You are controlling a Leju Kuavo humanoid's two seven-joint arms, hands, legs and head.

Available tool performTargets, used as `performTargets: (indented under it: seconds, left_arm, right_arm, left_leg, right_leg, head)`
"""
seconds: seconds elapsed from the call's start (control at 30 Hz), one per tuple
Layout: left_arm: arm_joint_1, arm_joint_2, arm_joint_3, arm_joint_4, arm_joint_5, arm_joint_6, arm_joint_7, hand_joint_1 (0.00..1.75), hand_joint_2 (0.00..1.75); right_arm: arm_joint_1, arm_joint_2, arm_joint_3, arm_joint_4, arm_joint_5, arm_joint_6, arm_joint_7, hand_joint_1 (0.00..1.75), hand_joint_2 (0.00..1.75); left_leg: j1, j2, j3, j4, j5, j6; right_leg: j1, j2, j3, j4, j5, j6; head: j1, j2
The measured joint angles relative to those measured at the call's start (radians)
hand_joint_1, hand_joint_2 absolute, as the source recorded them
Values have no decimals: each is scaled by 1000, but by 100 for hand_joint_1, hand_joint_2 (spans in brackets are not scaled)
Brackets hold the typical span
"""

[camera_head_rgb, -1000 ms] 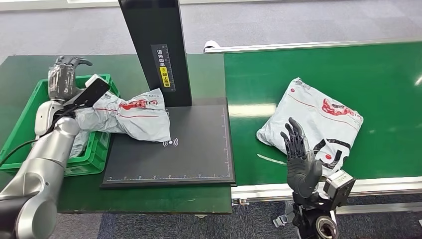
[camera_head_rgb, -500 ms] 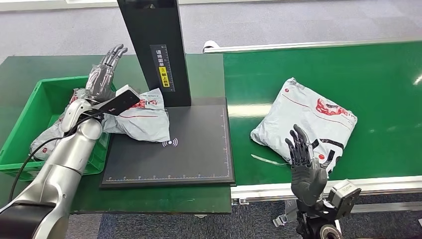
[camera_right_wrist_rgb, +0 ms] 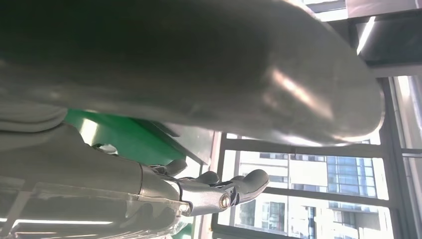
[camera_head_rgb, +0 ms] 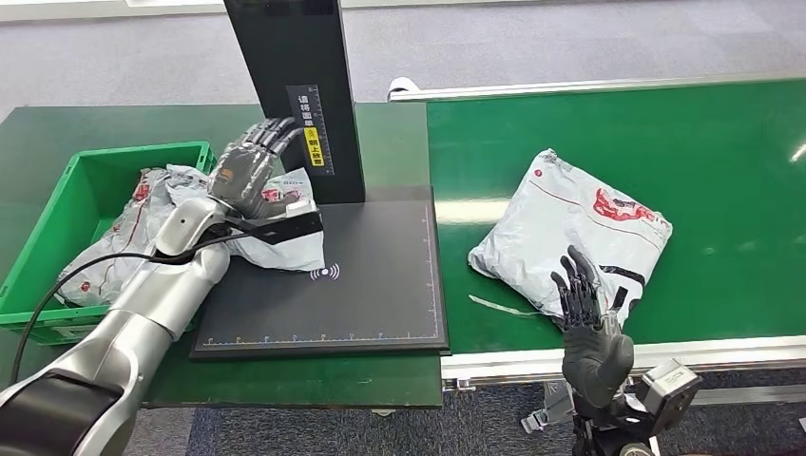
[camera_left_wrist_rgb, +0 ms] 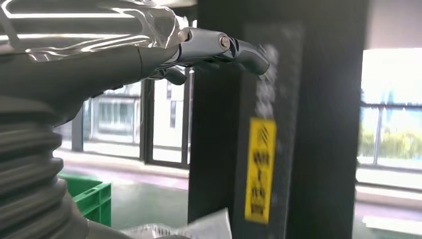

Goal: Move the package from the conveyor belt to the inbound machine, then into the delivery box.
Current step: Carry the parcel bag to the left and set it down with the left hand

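A grey package (camera_head_rgb: 570,228) with red and black print lies on the green conveyor belt (camera_head_rgb: 722,152). My right hand (camera_head_rgb: 591,323) stands open at the belt's front edge, fingers up, just before that package's near corner. A second grey package (camera_head_rgb: 290,242) lies across the left edge of the inbound machine's black platform (camera_head_rgb: 380,285) and the green box's rim. My left hand (camera_head_rgb: 249,166) hovers open above it, fingers spread, beside the black column (camera_head_rgb: 295,85). In the left wrist view the fingers (camera_left_wrist_rgb: 219,45) reach toward the column's yellow label (camera_left_wrist_rgb: 261,169).
The green delivery box (camera_head_rgb: 57,190) stands left of the platform with a crumpled grey package (camera_head_rgb: 114,237) inside. The column rises at the platform's back. A metal rail (camera_head_rgb: 665,356) runs along the belt's near side.
My left hand has swung right from over the box to beside the column. The package on the belt has drifted left. My right hand has sunk a little.
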Motion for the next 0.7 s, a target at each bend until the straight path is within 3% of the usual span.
performTargets:
  seconds: [0.33,0.7]
  left_arm:
    - [-40,-17,-110,129,-98,-27,58,0,175]
    - [-55,-35,-144,178,-113,-48,60,0,175]
  right_arm:
    - [16,2,-21,-22,5,7,-2,0,0]
    - [18,1,-32,-22,5,6,-7,0,0]
  left_leg:
    - [0,0,0,0,0,0]
    - [0,0,0,0,0,0]
  right_leg:
    - [0,0,0,0,0,0]
    - [0,0,0,0,0,0]
  head:
    - [0,0]
    - [0,0]
